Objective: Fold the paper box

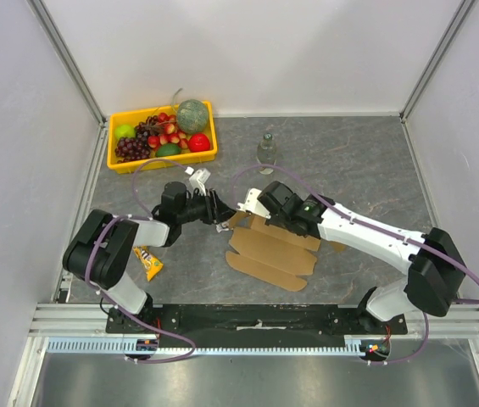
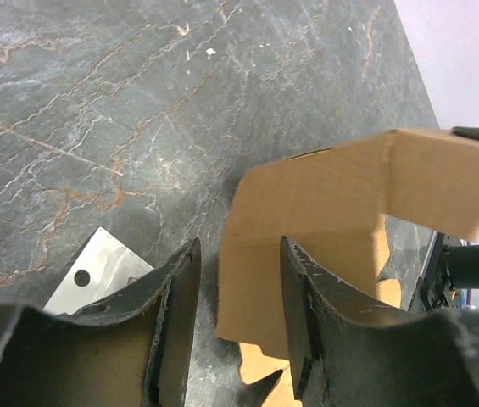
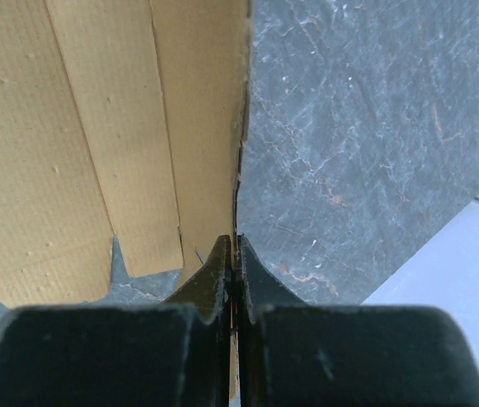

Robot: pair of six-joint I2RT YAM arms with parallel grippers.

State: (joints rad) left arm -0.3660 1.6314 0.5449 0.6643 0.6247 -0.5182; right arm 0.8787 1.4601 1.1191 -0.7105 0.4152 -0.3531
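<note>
The paper box (image 1: 273, 254) is a flat brown cardboard sheet with notched flaps, lying mid-table, its far-left part lifted off the surface. My right gripper (image 1: 252, 209) is shut on that raised panel. In the right wrist view the thin cardboard edge runs straight into the closed fingertips (image 3: 236, 242), with the sheet (image 3: 95, 127) spreading to the left. My left gripper (image 1: 222, 214) faces it from the left. Its jaws (image 2: 239, 246) stand apart, and the folded-up flap (image 2: 324, 195) hangs just beyond and between them, touching neither finger.
A yellow tray (image 1: 161, 163) of fruit stands at the back left. A clear bottle (image 1: 266, 153) is upright behind the arms. A yellow snack packet (image 1: 147, 263) lies by the left arm's base. A small metal plate (image 2: 95, 271) lies under the left fingers.
</note>
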